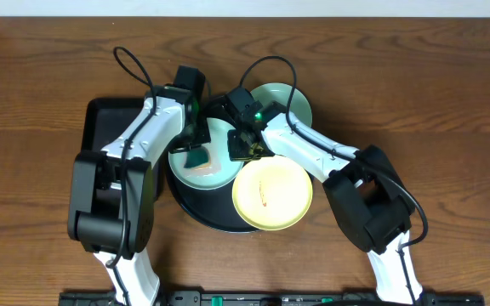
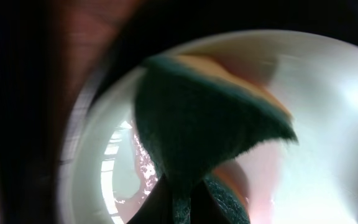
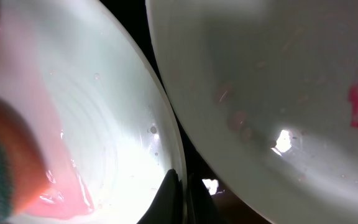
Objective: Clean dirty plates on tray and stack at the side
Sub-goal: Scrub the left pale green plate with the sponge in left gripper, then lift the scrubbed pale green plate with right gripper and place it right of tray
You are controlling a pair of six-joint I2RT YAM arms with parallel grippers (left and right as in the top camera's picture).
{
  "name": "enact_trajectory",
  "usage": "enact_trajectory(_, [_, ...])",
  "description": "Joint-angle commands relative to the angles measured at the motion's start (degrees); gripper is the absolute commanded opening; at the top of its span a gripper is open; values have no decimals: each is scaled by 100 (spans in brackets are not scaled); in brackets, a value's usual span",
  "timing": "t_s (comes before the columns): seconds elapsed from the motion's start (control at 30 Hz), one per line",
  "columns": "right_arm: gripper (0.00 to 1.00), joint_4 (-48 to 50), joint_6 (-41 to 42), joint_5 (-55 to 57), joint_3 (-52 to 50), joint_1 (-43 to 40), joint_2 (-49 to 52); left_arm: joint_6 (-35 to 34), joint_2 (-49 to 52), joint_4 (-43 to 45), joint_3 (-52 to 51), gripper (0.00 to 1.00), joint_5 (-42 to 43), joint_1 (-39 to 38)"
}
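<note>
The round black tray [image 1: 196, 206] holds a mint plate [image 1: 215, 174] at its left and a pale yellow plate [image 1: 272, 197] with a reddish smudge at its right. A second mint plate [image 1: 298, 104] lies behind, partly under the right arm. My left gripper [image 1: 196, 153] is shut on a teal sponge [image 2: 197, 121] and presses it on the left mint plate [image 2: 328, 124], which carries a pink smear. My right gripper [image 1: 243, 146] is shut on the right rim of that same plate [image 3: 104, 112]. The yellow plate [image 3: 278, 93] lies just beside it.
A smaller rectangular black tray [image 1: 107, 119] stands left of the round tray, partly under the left arm. The brown wooden table [image 1: 449, 102] surrounds both. The two arms reach close together over the round tray.
</note>
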Motion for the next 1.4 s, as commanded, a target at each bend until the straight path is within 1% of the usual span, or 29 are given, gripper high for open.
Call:
enact_trajectory(0.0, [1, -59, -136, 236, 42, 26, 142, -356, 98, -146, -17, 8, -1189, 61])
enact_trajectory(0.07, [1, -59, -136, 234, 39, 26, 142, -184, 98, -227, -17, 7, -909, 35])
enact_trajectory(0.13, [1, -59, -136, 234, 39, 26, 142, 160, 98, -304, -17, 7, -404, 20])
enact_trajectory(0.2, [1, -61, -136, 234, 39, 26, 142, 549, 98, -380, -17, 7, 315, 22])
enact_trajectory(0.33, [1, -59, -136, 234, 39, 26, 142, 1606, 98, -448, -17, 7, 2006, 22])
enact_trajectory(0.4, [1, -59, -136, 234, 39, 26, 142, 1869, 98, -422, -17, 8, 2496, 22])
enact_trajectory(0.43, [1, -59, -136, 234, 39, 26, 142, 1875, 98, -339, -15, 7, 2533, 26])
enact_trajectory(0.53, [1, -59, -136, 234, 39, 26, 142, 1779, 98, -83, -15, 7, 2369, 70])
enact_trajectory(0.6, [1, -59, -136, 234, 39, 26, 142, 1499, 98, 87, 11, 7, 1985, 136])
enact_trajectory(0.67, [1, -59, -136, 234, 39, 26, 142, 1108, 98, 136, 114, 7, 1338, 223])
enact_trajectory(0.77, [1, -61, -136, 234, 39, 26, 142, 835, 87, -103, 481, 7, 417, 365])
enact_trajectory(0.87, [1, -63, -136, 234, 39, 26, 142, 708, 17, -520, 938, 7, -179, 507])
enact_trajectory(0.97, [1, -61, -166, 232, 39, 26, 142, 710, -168, -946, 1373, 7, -278, 680])
enact_trajectory(1.13, [1, -42, -306, 142, 42, 26, 142, 715, -610, -1513, 1700, 7, -278, 992])
enact_trajectory(1.27, [1, 157, -981, -566, 105, 20, 133, 734, -973, -1818, 1700, 7, -278, 1397])
enact_trajectory(1.37, [1, 136, -1279, -844, 282, 22, 74, 802, -1113, -1954, 1700, 7, -275, 1805])
